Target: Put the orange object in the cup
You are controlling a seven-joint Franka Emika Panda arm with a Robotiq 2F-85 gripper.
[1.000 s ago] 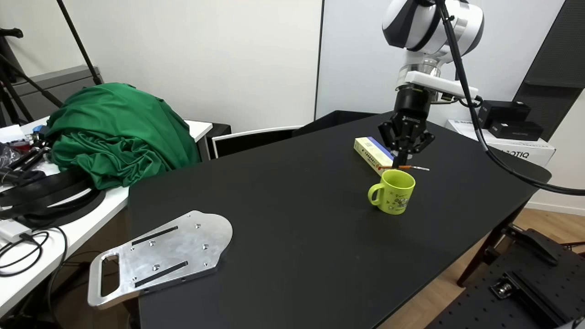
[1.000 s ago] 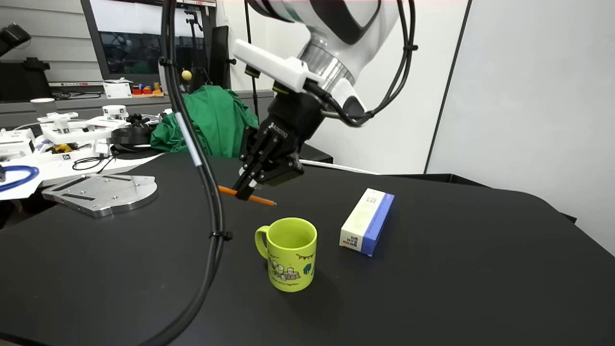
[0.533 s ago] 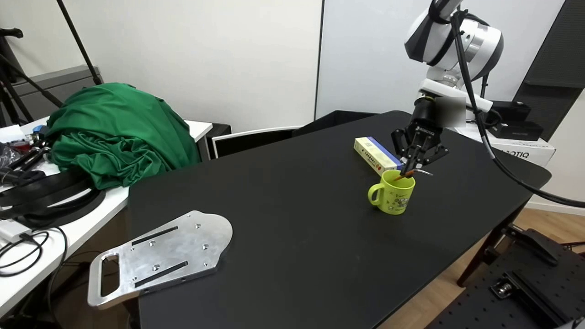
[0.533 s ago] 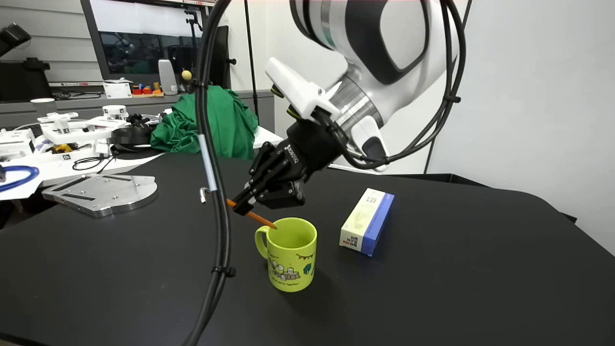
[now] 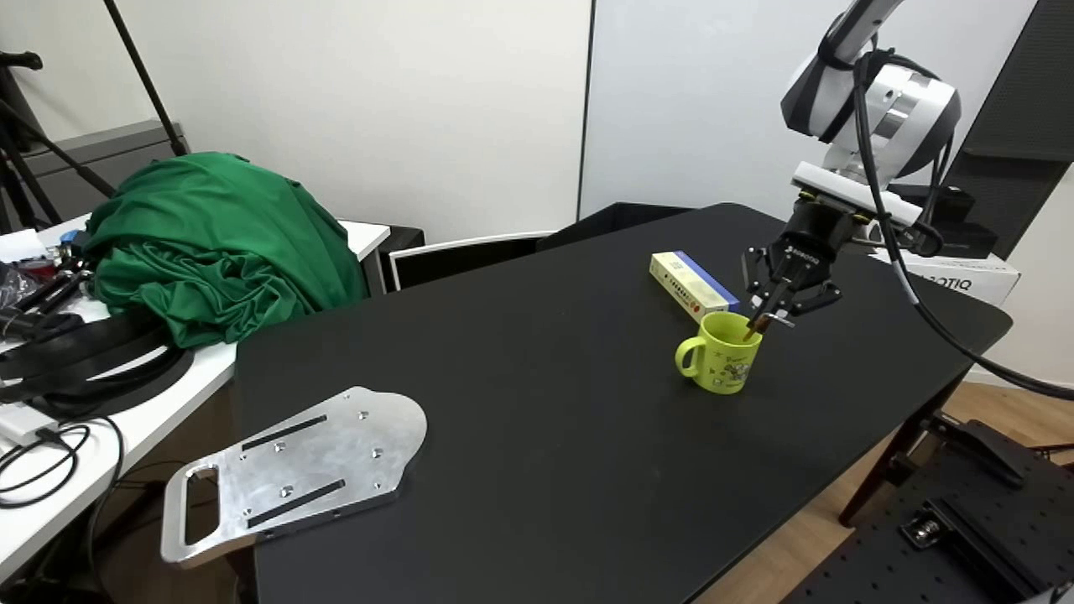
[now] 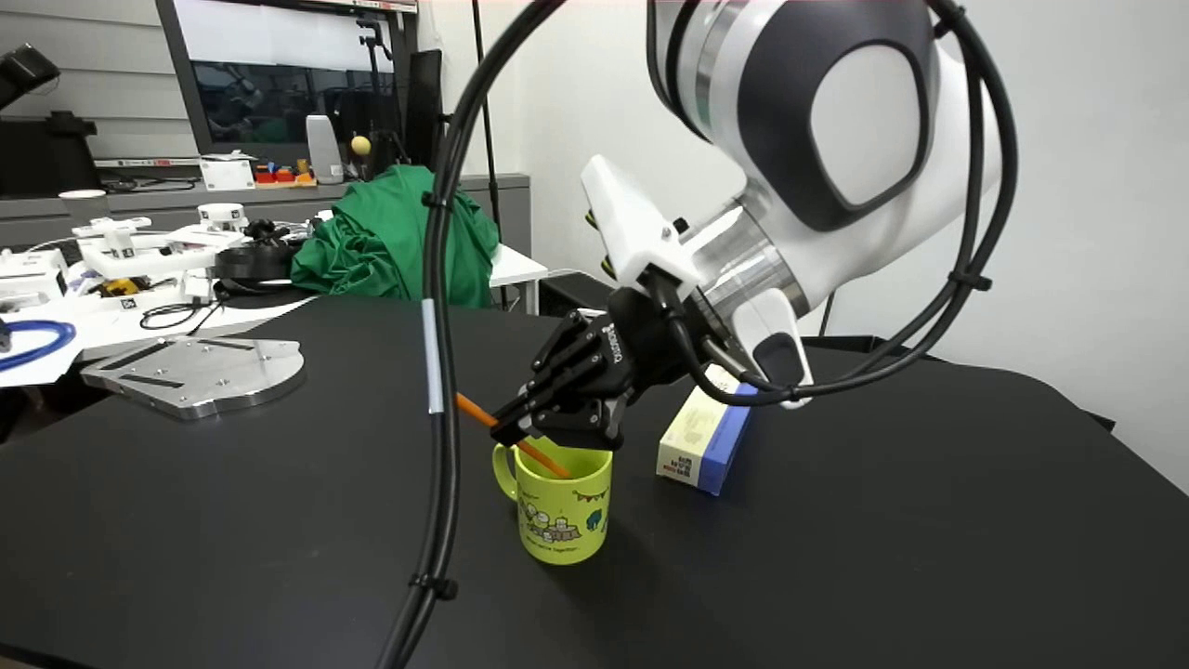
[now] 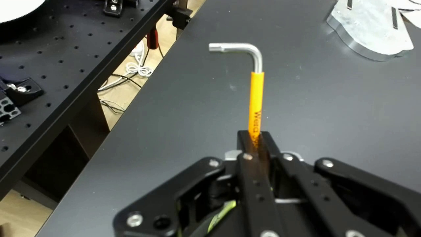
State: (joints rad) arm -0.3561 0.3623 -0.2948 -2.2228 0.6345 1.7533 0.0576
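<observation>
"Wrist view to begin with: how does the tool (image 7: 255, 138) stand?"

"Clamped on the orange object (image 7: 256, 98), a jaw pressed to either side. Ahead of the grip runs a length of orange sleeve with dark lettering, then a silver end bent sharply to the side. Black bench (image 7: 197, 108) below, with part of a metal plate (image 7: 371, 31) in the upper right."

"Now, in an exterior view, where's the cup (image 5: 723, 365)?"

"Upright on the bench, lime-green, its handle toward the left of that view. The tool slants down to the right side of its mouth, and a bit of orange shows inside. A green cloth (image 5: 226, 226) lies heaped well apart from it."

"And in an exterior view, that box (image 6: 689, 435), blue and cream?"

"Lying flat near the cup, with a gap of bench between. The orange object is tilted here: it passes through the tool's grip, and its lower end shows inside the cup's mouth. A black cable (image 6: 446, 465) crosses in front of its upper part."

"Is the tool touching the cup?"

"Can't tell; it hides part of the rim."
</observation>
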